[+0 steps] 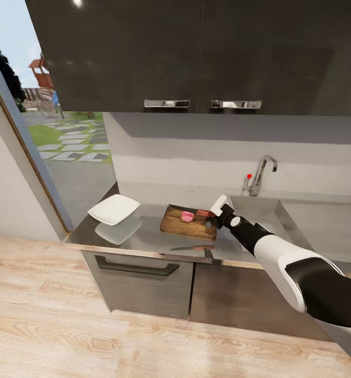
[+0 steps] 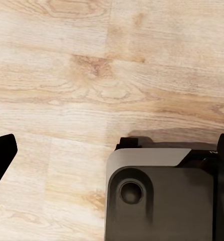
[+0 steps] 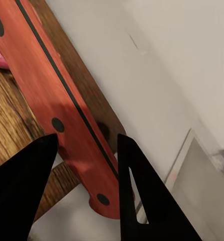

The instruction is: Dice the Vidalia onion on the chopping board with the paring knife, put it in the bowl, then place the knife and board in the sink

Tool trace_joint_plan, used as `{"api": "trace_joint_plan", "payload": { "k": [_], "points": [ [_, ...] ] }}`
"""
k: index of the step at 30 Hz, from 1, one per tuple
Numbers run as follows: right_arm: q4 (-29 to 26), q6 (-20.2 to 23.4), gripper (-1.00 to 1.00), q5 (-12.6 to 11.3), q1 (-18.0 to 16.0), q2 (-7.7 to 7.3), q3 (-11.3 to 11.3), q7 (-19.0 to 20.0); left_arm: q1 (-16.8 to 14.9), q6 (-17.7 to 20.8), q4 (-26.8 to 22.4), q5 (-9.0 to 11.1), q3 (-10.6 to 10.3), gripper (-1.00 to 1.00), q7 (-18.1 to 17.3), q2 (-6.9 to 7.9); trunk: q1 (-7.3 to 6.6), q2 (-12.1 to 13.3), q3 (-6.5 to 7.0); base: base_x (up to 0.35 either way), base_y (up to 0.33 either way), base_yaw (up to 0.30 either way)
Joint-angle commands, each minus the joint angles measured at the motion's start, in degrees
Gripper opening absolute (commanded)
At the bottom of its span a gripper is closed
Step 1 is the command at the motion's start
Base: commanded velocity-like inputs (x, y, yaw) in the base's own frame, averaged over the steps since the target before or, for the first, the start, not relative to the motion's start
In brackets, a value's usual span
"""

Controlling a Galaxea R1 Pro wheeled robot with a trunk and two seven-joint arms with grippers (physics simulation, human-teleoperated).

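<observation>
The tabletop [image 1: 144,239] carries everything, and the chopping board [image 1: 178,224] serves as the landmark. The sink [image 1: 259,210] lies just beside the board on its far-right side, under the faucet [image 1: 262,173]. The white bowl [image 1: 114,209] sits well to the board's left, near the window. On the board lies a pink onion piece [image 1: 187,216], with the paring knife [image 1: 193,212] across the board's back edge. The right tool [image 1: 213,216] straddles the knife's red handle [image 3: 62,108]; whether it clamps is unclear. The left tool [image 2: 112,150] hangs over wooden floor [image 2: 92,75], fingers apart.
</observation>
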Motion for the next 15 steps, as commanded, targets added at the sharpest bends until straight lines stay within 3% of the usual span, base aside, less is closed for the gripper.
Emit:
{"api": "trace_joint_plan", "payload": {
  "k": [1, 8, 15],
  "points": [
    [0.03, -0.12, -1.00, 0.34, -0.06, 0.00, -0.08, 0.11, -0.11, -0.42, 0.26, 0.57, -0.49, 1.00, 0.06, -0.04, 0.02, -0.09, -0.10, 0.000, 0.000, 0.000],
    [0.11, -0.12, -1.00, 0.34, -0.06, 0.00, -0.08, 0.14, -0.11, -0.42, 0.26, 0.59, -0.49, 1.00, 0.06, -0.04, 0.02, -0.09, -0.10, 0.014, 0.000, 0.000],
    [0.62, -0.15, -1.00, 0.45, -0.06, -0.09, -0.08, 0.43, -0.11, -0.42, 0.26, 0.59, -0.49, 1.00, 0.06, -0.04, 0.02, -0.09, -0.10, 0.119, 0.000, 0.000]
  ]
}}
